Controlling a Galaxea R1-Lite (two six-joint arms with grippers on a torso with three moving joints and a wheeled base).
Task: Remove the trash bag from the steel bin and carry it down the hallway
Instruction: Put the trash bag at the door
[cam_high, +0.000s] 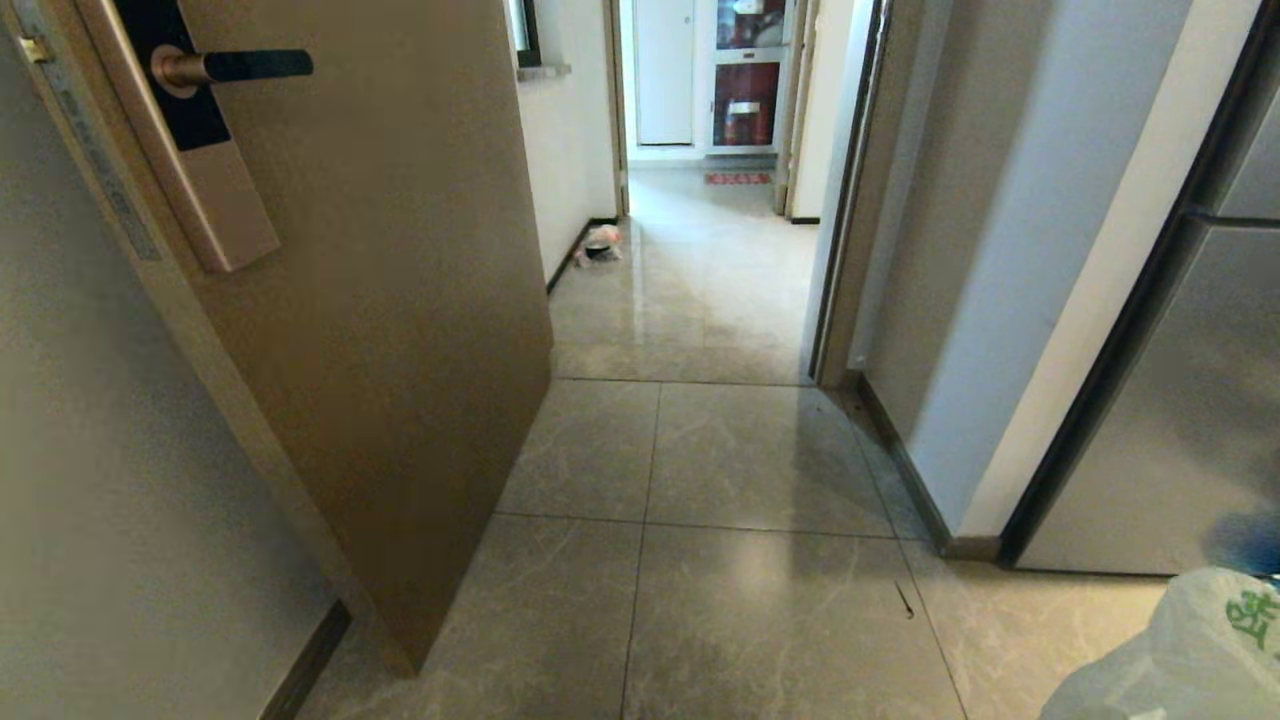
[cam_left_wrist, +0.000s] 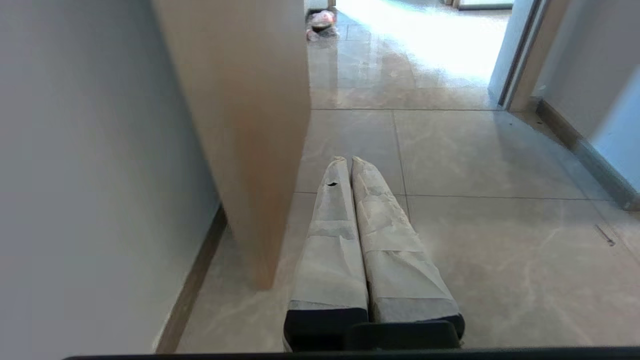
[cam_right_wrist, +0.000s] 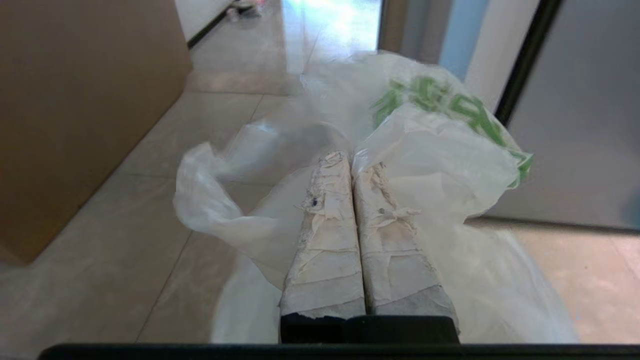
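Head view: the hallway floor (cam_high: 740, 560) of glossy grey tiles ran ahead past a brown door (cam_high: 400, 300) with a lever handle (cam_high: 235, 66), which stood open on the left. Far beyond the door, against the wall, lay a small clear bag with reddish contents (cam_high: 603, 243). Only a corner of the trash bag (cam_high: 1190, 650) showed, well to the right of the door and low down, white with green print. Neither gripper appeared here, and no steel bin was in sight.

Left wrist view: the left gripper (cam_left_wrist: 348, 160) hung just right of the door's edge, its two taped fingers (cam_left_wrist: 330, 240) pressed together, holding nothing.

Right wrist view: the right gripper (cam_right_wrist: 350, 156), right of the door, had its taped fingers (cam_right_wrist: 327, 240) clamped together on a gathered fold of the trash bag (cam_right_wrist: 440, 165), which billowed loosely around them. The bag looked thin, crinkled, very light and limp, probably slippery and easy to tear. A bunched handful near its mouth seemed the soundest place to hold.
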